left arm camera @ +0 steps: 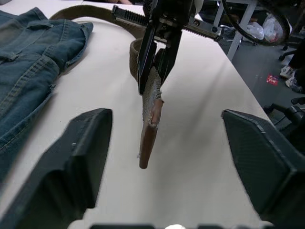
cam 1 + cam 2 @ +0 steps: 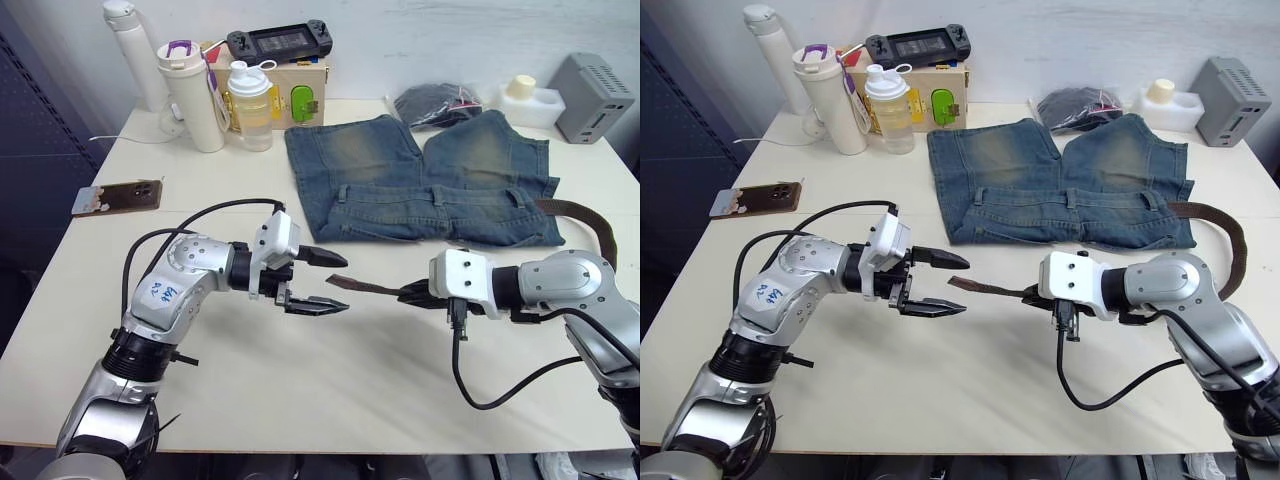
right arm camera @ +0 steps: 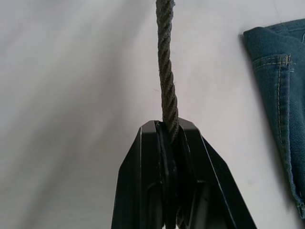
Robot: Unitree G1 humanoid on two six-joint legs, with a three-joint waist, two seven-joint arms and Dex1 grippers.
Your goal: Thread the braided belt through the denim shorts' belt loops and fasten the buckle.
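Observation:
The denim shorts (image 2: pixel 420 180) lie flat at the back of the table, waistband toward me, with belt loops (image 2: pixel 437 195) along it. The braided belt (image 2: pixel 590 216) comes from under the shorts' right side and curves behind my right arm. My right gripper (image 2: pixel 415 293) is shut on the belt near its tip (image 2: pixel 975 288), which sticks out leftward above the table. In the left wrist view the belt tip (image 1: pixel 150 129) points between the fingers (image 1: pixel 81 157). My left gripper (image 2: pixel 340 281) is open, its fingertips just around the tip's end without touching. The buckle is out of view.
A phone (image 2: pixel 118 196) lies at the left edge. Bottles (image 2: pixel 250 105), a white thermos (image 2: pixel 130 50) and a wooden box with a game console (image 2: pixel 280 42) stand at the back left. A dark bundle in a bag (image 2: pixel 437 103), a white container (image 2: pixel 530 100) and a grey box (image 2: pixel 593 97) sit at the back right.

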